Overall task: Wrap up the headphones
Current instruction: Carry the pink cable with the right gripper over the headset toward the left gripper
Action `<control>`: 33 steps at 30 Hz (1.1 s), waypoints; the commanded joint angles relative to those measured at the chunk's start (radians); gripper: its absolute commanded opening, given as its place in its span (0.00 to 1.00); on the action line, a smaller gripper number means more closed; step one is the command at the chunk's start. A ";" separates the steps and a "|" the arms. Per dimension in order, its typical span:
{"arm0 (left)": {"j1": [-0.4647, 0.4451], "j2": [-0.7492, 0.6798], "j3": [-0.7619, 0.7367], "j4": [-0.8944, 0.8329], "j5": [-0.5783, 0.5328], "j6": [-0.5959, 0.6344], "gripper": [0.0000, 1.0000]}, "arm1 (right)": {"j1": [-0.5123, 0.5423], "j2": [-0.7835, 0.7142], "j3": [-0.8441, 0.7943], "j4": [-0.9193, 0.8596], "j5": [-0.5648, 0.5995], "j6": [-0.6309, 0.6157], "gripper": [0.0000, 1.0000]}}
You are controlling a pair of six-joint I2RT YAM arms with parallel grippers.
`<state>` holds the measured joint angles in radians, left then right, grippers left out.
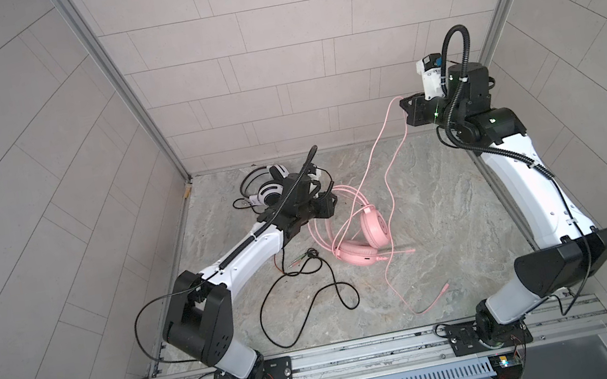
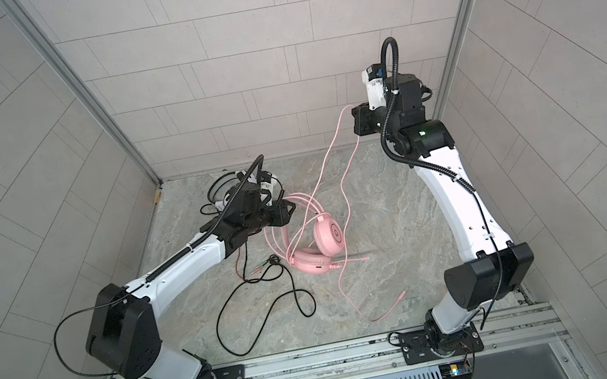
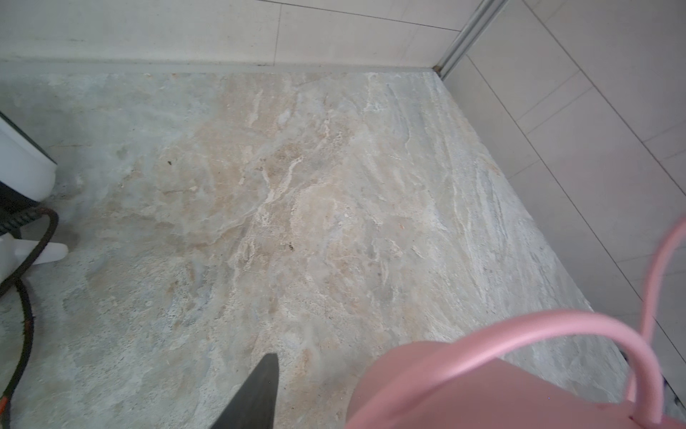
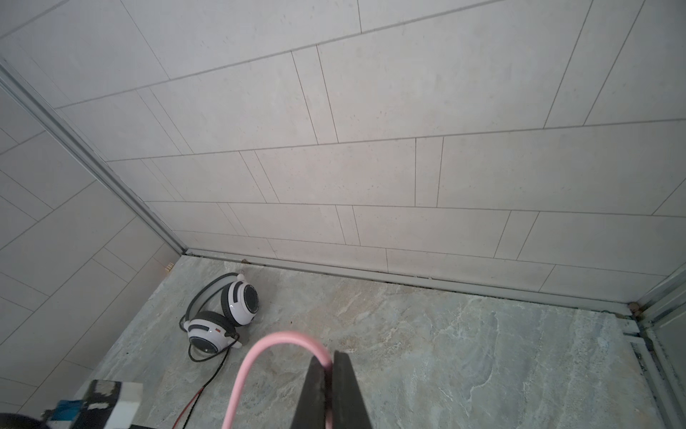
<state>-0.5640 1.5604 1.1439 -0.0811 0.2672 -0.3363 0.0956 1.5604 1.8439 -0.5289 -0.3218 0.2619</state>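
Right gripper (image 4: 329,357) raised near back wall, clenched on pink cable (image 4: 286,337). Cable hangs in loops down to pink headset (image 1: 374,224), mid-desk (image 1: 442,195). Left gripper (image 1: 331,203) at its headband; grasping or not, cannot tell. White-and-black headset (image 4: 222,315) in far-left corner, just behind left gripper.

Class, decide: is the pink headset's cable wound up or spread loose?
Spread loose. The shut right pincer holds one loop of the pink cable; the rest trails over the table to a free plug.
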 commanded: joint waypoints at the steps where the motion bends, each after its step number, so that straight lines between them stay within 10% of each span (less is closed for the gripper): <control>1: 0.000 -0.081 -0.022 0.044 0.096 0.002 0.00 | -0.015 -0.003 -0.073 0.028 0.034 -0.003 0.00; 19: 0.161 -0.209 -0.049 0.261 0.367 -0.313 0.00 | -0.038 -0.058 -0.675 0.356 -0.104 0.121 0.00; 33: 0.161 -0.165 0.112 0.436 0.365 -0.580 0.00 | 0.215 0.051 -0.832 0.764 -0.344 0.297 0.00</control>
<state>-0.4046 1.4029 1.1702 0.2268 0.5995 -0.8085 0.3061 1.5818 1.0191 0.0929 -0.5945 0.4721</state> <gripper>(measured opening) 0.502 0.048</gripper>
